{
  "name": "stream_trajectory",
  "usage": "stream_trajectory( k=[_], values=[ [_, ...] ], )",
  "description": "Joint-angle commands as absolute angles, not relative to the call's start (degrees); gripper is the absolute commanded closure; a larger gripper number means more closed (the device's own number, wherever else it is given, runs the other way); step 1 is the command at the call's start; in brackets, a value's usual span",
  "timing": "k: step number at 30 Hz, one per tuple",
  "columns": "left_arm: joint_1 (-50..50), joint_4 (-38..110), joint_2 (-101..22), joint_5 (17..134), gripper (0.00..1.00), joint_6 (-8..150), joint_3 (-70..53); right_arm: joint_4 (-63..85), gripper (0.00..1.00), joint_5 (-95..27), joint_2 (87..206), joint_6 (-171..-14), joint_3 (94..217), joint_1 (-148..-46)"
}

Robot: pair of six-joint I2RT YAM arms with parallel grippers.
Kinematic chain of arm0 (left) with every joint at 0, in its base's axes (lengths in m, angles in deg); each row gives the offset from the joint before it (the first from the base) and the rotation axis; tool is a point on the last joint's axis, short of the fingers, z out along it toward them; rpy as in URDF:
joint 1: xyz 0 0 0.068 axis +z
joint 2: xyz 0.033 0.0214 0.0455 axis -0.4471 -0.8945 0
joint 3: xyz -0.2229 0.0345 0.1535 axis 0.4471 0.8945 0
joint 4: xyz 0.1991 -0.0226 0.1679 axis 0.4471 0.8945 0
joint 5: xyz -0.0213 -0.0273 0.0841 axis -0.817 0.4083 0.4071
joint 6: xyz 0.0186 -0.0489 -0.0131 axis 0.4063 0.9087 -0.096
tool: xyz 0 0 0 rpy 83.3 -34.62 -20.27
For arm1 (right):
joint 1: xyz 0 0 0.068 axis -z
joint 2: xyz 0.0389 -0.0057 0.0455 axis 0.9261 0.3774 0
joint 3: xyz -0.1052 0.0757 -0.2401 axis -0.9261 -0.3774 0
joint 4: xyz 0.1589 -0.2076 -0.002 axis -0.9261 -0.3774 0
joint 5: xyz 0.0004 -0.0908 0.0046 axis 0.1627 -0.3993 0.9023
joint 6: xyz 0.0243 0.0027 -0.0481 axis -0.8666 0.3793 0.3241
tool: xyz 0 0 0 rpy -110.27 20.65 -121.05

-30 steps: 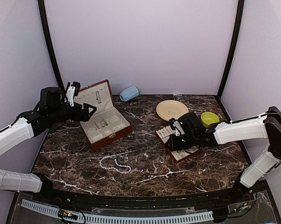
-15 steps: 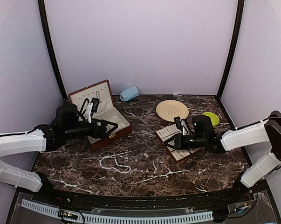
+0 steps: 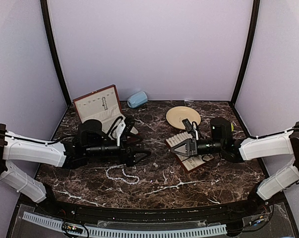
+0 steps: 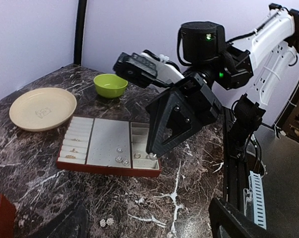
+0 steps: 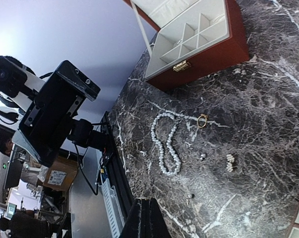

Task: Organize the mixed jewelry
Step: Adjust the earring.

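Top external view: left gripper point(image 3: 142, 157) sits well above the table point(image 3: 189, 184), jaws apart and empty, near the pearl strand point(image 3: 122, 173). Right gripper point(image 4: 150, 154), jaws together, has its tip in the air, well above the table. Earrings point(image 5: 230, 162) lie near the strand.

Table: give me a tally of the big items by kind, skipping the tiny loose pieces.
Box: 1
Tray: 1
Plate: 1
Bowl: 1
Cup: 1
Pearl strand: 1
Total: 6
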State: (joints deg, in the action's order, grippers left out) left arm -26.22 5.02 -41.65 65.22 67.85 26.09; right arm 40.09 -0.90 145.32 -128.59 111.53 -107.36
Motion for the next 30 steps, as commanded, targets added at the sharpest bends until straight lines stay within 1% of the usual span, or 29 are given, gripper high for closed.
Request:
stream_trajectory(
  k=[1, 5, 11, 15, 18, 22, 24, 27, 30],
  values=[
    [-29.1, -3.1, -45.6, 64.5, 0.14, 59.6, 24.1, 43.9, 1.00, 6.5, 145.1, -131.2, 114.2, -108.6],
    [-31.9, -2.4, -48.8, 66.0, 0.20, 54.0, 21.3, 47.6, 1.00, 8.9, 145.9, -134.4, 114.6, -109.2],
    [-36.1, -0.8, -50.7, 74.2, 0.31, 45.1, 19.4, 48.5, 1.00, 10.5, 146.6, -135.7, 115.0, -109.8],
    [-36.9, -0.7, -51.2, 75.4, 0.42, 43.6, 18.8, 48.4, 1.00, 11.0, 147.1, -135.9, 115.1, -110.2],
    [-37.4, 0.3, -52.1, 75.4, 0.53, 42.9, 17.5, 48.4, 1.00, 11.4, 147.5, -136.0, 115.5, -110.4],
    [-37.7, 2.8, -53.5, 75.3, 0.61, 41.6, 16.0, 48.4, 1.00, 11.9, 147.6, -136.1, 115.9, -110.5],
    [-37.8, 3.1, -53.6, 75.5, 0.62, 41.3, 16.0, 48.4, 1.00, 12.2, 147.6, -136.3, 116.0, -110.5],
    [-37.9, 3.5, -53.4, 75.9, 0.57, 40.8, 16.6, 48.1, 1.00, 12.5, 147.2, -136.3, 116.0, -110.5],
    [-37.9, 3.7, -52.9, 76.1, 0.56, 40.2, 17.2, 47.4, 1.00, 12.8, 147.2, -136.1, 116.1, -110.5]
  ],
)
